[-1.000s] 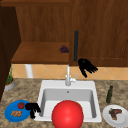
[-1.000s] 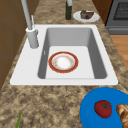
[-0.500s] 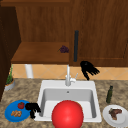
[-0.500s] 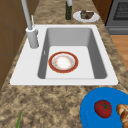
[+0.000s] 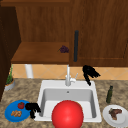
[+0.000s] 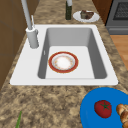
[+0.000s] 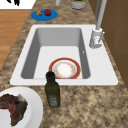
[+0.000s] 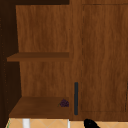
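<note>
The right hand (image 5: 90,72) has moved down and a little to the right; it hangs at centre right of the frame, just right of the faucet (image 5: 68,78), fingers drooping, holding nothing. Left hand (image 5: 32,108) idles beside the blue plate (image 5: 10,117), lower left.

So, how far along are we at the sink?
Done: nothing I can confirm; the red-rimmed plate sits in the sink. In hand: nothing; right hand hovers open beside the faucet, left hand by the blue plate. Left: any grasp is not yet made.
</note>
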Controlling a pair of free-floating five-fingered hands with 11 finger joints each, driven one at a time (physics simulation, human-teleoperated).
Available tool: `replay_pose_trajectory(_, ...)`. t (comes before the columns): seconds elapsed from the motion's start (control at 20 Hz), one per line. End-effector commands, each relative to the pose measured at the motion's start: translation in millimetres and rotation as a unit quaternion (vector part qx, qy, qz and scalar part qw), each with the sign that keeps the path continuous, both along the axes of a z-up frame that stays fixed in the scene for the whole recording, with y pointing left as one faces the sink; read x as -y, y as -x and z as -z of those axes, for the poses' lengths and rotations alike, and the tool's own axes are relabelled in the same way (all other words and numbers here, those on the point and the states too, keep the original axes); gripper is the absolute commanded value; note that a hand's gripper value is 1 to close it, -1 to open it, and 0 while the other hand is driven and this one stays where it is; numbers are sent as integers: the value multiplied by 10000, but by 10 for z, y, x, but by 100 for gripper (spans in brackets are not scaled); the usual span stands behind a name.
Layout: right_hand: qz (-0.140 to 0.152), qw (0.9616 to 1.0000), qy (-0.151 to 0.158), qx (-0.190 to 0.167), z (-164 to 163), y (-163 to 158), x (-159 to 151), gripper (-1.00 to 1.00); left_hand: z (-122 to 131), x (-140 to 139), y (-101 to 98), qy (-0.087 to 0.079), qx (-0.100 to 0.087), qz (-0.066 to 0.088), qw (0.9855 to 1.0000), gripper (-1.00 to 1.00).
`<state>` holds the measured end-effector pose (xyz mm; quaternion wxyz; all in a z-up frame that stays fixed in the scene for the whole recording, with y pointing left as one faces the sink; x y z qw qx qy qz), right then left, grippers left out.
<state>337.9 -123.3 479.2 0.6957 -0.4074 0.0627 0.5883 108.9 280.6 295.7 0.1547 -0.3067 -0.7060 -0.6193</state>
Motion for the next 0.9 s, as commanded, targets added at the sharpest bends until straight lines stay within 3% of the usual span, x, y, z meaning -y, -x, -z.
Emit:
replay_pose_trajectory(0.0,-145,9991,-336,206,122,205,0,-100,0,0,0,0,0,0,10000,0)
replay_pose_trajectory(0.15,-85,9979,-456,450,224,439,2,-100,0,0,0,0,0,0,10000,0)
replay_pose_trajectory(0.25,-239,9964,-592,563,265,473,37,-100,0,0,0,0,0,0,10000,0)
replay_pose_trajectory(0.55,-400,9894,-1298,508,349,610,307,-100,0,0,0,0,0,0,10000,0)
replay_pose_trajectory(0.85,-882,9852,-1399,442,524,693,481,-100,0,0,0,0,0,0,10000,0)
